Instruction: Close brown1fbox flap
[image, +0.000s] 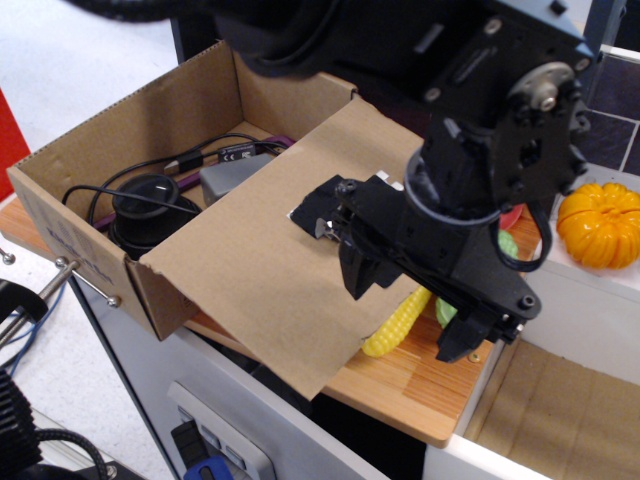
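Note:
The brown1fbox stands open at the left, with black cables, a round black device and a grey adapter inside. Its flap hangs outward to the right and lies tilted over the wooden board, the black tape patch facing up. My black gripper hovers over the flap's right edge, just beside the tape patch. Its jaws stand apart. One finger is over the flap and the other finger is over the board. It holds nothing.
A yellow toy corn lies on the wooden board under the gripper, with green toy pieces beside it. An orange toy pumpkin sits on the white counter at right. A flat tan cardboard sheet lies at lower right.

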